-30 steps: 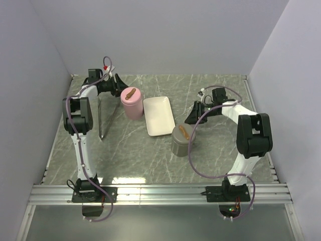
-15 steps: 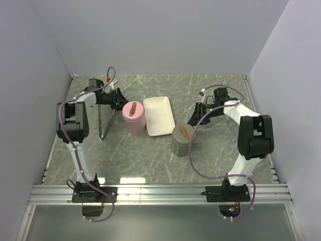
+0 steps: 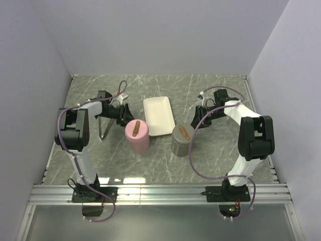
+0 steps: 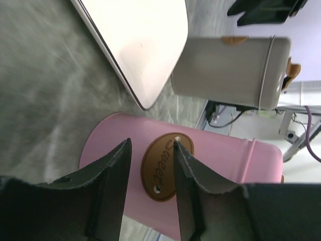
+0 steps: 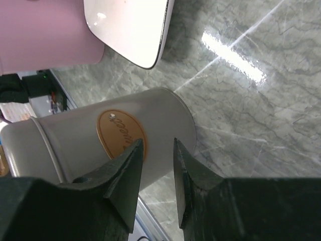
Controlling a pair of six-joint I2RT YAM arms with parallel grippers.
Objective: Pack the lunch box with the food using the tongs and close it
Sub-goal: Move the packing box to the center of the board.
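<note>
The left tool (image 4: 151, 144) stands part-way released, its two dark fingers (image 4: 108, 191) set apart with nothing between them. Just past their tips is the side of the pink lunch canister (image 4: 225, 165), its brown oval label (image 4: 158, 170) showing in the gap, though I cannot tell whether the tips touch it. The right tool (image 5: 158, 143) is likewise released, with a narrow gap, and hangs just beside the grey lunch canister (image 5: 165, 120). Both lids are on. The white tray (image 3: 159, 115) lies between and behind the two canisters. The tongs (image 3: 102, 125) lie on the desk (image 3: 215, 160), left of the pink lunch canister and partly under the left arm
</note>
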